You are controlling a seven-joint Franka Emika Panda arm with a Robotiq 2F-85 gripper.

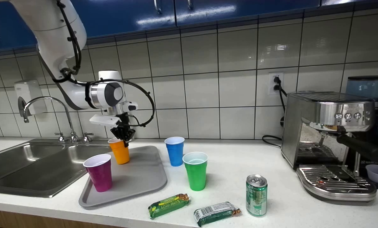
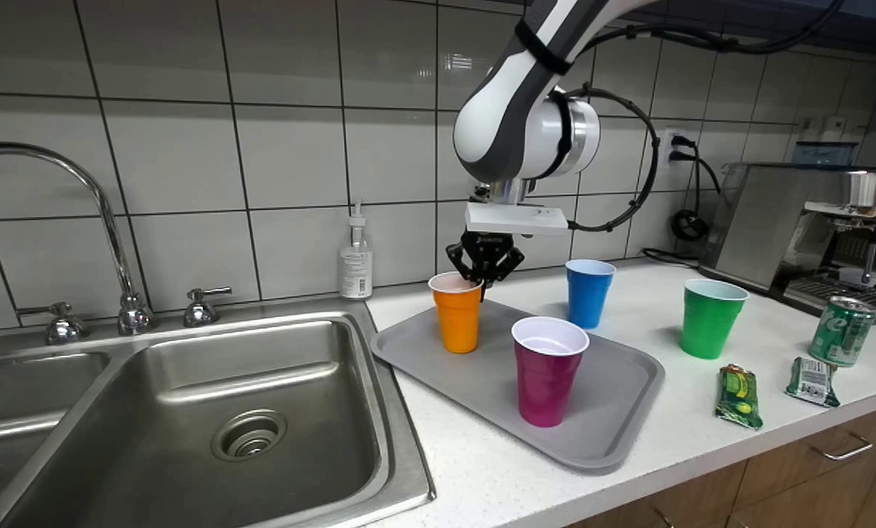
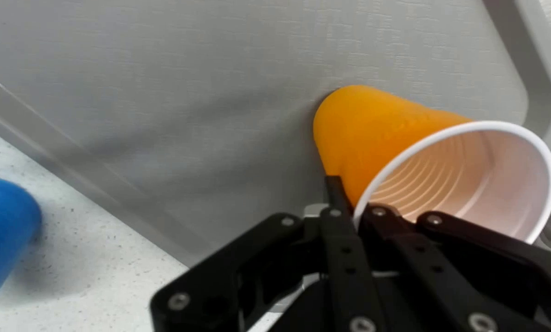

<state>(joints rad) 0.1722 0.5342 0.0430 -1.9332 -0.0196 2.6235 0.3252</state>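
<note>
One orange cup (image 2: 458, 323), standing on a grey tray (image 2: 606, 411), mouth up, mostly below the pincer (image 3: 356, 200), pincer clamped on the cup (one finger (image 3: 406, 256) inside, one outside), purple cup (image 2: 544, 385) nearby.

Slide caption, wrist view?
Pincer clamped on an orange cup at its rim, gray tray beneath, blue cup cut off at frame left.

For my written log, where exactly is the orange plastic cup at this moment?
In an exterior view, the orange plastic cup, gripped by the black claw, stands on the gray rectangular tray, left of the blue plastic cup.
</note>
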